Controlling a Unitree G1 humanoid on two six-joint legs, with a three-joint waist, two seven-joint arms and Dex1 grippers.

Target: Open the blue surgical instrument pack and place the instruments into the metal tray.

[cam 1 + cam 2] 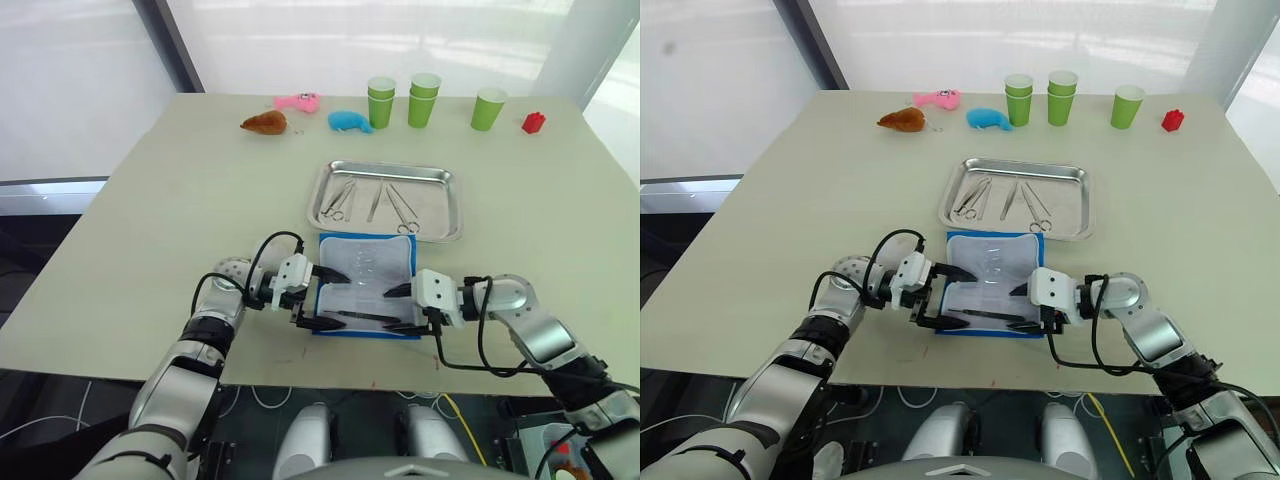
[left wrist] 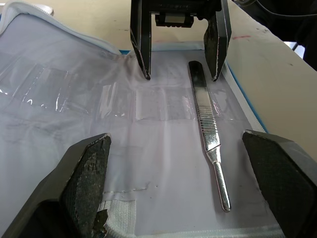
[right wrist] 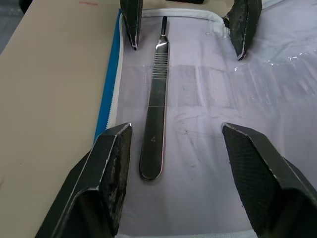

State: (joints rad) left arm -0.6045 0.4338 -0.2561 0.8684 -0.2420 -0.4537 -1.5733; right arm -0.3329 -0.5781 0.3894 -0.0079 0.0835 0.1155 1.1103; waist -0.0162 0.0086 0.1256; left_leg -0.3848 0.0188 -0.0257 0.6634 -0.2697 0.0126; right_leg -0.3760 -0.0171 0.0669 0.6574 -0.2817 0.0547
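Shiny steel tray (image 1: 385, 172); matt cloth pack (image 1: 365, 262) lining.

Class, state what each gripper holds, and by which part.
Nothing. Both the left gripper and right gripper are open over the pack, flanking the last instrument without touching it.

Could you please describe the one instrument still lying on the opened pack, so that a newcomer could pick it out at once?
Start at the metal tray mid-table; just nearer the robot lies the opened blue surgical instrument pack, pale lining up. Along its near edge, between the open left gripper and open right gripper, lies a straight scalpel handle. Unlike the ring-handled instruments in the tray, it is one flat ringless bar with a ribbed grip.
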